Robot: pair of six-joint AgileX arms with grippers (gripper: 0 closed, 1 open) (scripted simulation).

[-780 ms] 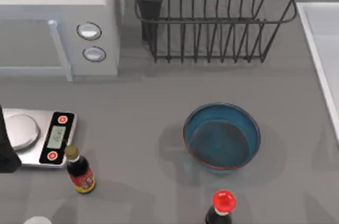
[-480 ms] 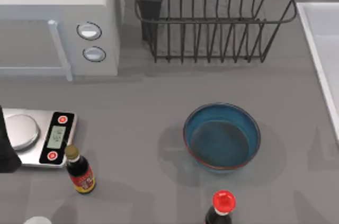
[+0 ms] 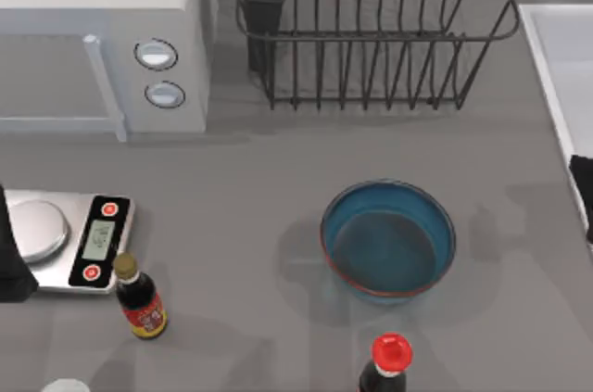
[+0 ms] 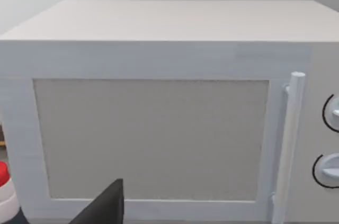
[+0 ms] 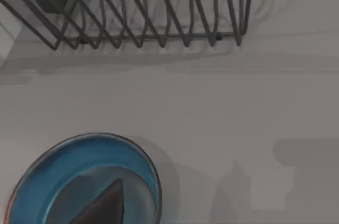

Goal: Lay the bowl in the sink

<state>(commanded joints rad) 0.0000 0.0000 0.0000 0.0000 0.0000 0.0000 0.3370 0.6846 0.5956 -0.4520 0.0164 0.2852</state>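
Bowl (image 3: 388, 239) sat upright on the table (image 3: 259, 188), lower centre of the top view, apart from my right gripper (image 3: 584, 190) at the right edge over the sink (image 3: 556, 68) rim. Couldn't tell either gripper's opening; nothing held.

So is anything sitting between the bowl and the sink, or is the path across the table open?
Nothing visible blocks it. The bowl sits on bare grey table, with open surface over to the sink at the right edge. The dish rack stands farther back, the red-capped bottle nearer the front.
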